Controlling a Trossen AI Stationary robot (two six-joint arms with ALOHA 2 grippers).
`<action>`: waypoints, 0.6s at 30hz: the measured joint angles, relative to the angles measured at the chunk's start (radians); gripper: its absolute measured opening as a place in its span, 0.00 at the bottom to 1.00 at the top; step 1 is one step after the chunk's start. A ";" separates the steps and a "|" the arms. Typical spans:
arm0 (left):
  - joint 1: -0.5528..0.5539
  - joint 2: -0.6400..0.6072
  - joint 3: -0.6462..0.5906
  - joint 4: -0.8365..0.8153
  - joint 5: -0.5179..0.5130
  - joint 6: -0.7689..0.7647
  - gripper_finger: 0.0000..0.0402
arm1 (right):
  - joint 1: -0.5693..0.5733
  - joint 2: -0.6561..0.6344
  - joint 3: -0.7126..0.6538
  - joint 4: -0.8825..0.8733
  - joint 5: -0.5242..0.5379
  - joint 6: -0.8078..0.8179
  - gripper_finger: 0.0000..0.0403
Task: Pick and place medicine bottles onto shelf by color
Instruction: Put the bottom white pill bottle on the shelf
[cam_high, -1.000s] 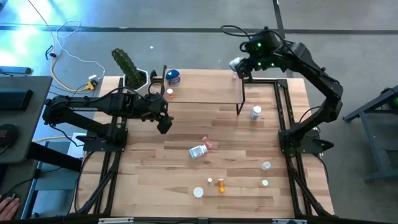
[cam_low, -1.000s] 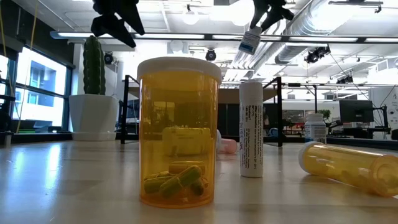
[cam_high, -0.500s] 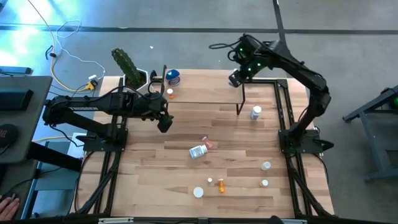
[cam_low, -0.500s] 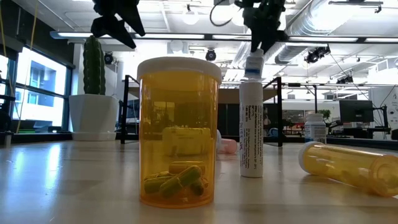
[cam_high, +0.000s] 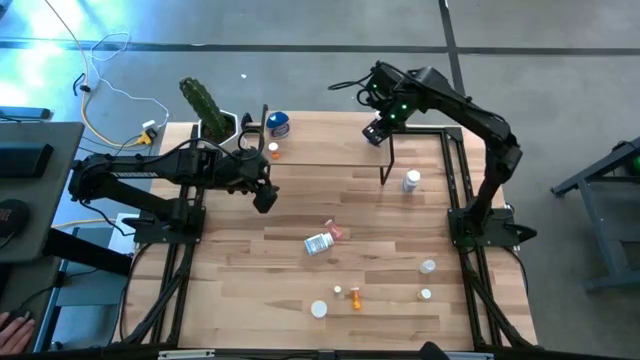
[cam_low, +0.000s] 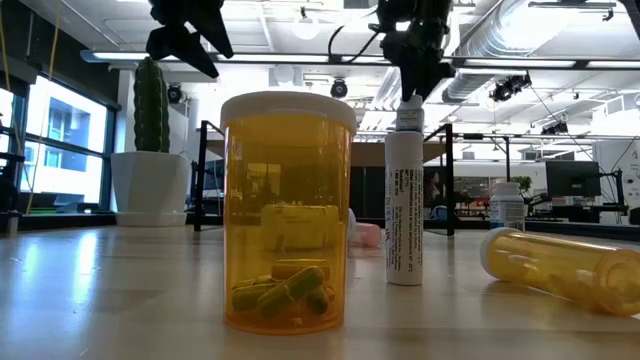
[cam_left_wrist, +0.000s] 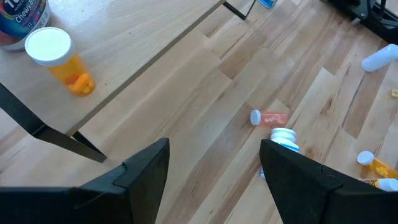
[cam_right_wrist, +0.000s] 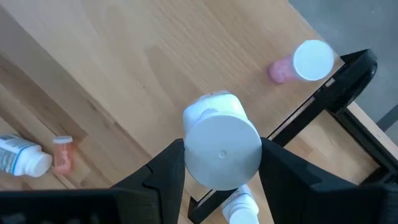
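Observation:
The shelf (cam_high: 320, 140) stands at the table's far side. On its left part are a blue bottle (cam_high: 278, 124) and an orange bottle (cam_high: 272, 150). A pink bottle (cam_right_wrist: 303, 62) stands near its far right corner. My right gripper (cam_high: 378, 128) is over the shelf's right part, shut on a white bottle with a white cap (cam_right_wrist: 221, 146). In the low view this bottle (cam_low: 408, 113) shows under the gripper (cam_low: 410, 75). My left gripper (cam_high: 263, 195) hangs open above the table just in front of the shelf, with nothing between its fingers (cam_left_wrist: 214, 180). My right gripper pinches the white bottle at its cap end (cam_right_wrist: 189, 152) between its two fingers (cam_right_wrist: 165, 171), one on each side. The fingers come from above, pointing steeply down. The bottle stands upright below them, cap up. I cannot tell whether its bottom touches the shelf.
A cactus in a white pot (cam_high: 205, 108) stands at the far left. On the table are a white bottle (cam_high: 411, 181), a lying white bottle (cam_high: 318, 243) beside a pink one (cam_high: 337, 232), an orange one (cam_high: 355, 298) and small white ones (cam_high: 428, 266) near the front.
My right gripper has come down over the shelf's right part with the white bottle, moving almost straight down. It has tipped to point more steeply down. The bottle, tilted before, now stands upright.

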 joint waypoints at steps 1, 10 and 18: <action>0.000 0.000 0.000 0.000 0.000 0.000 0.59 | 0.002 0.007 0.000 -0.002 0.000 -0.002 0.40; 0.000 0.000 0.000 0.000 0.002 0.000 0.59 | 0.017 0.032 -0.002 -0.010 0.005 -0.008 0.40; 0.000 0.000 0.000 0.000 0.046 0.026 0.59 | 0.016 0.032 -0.002 -0.007 0.014 -0.042 0.46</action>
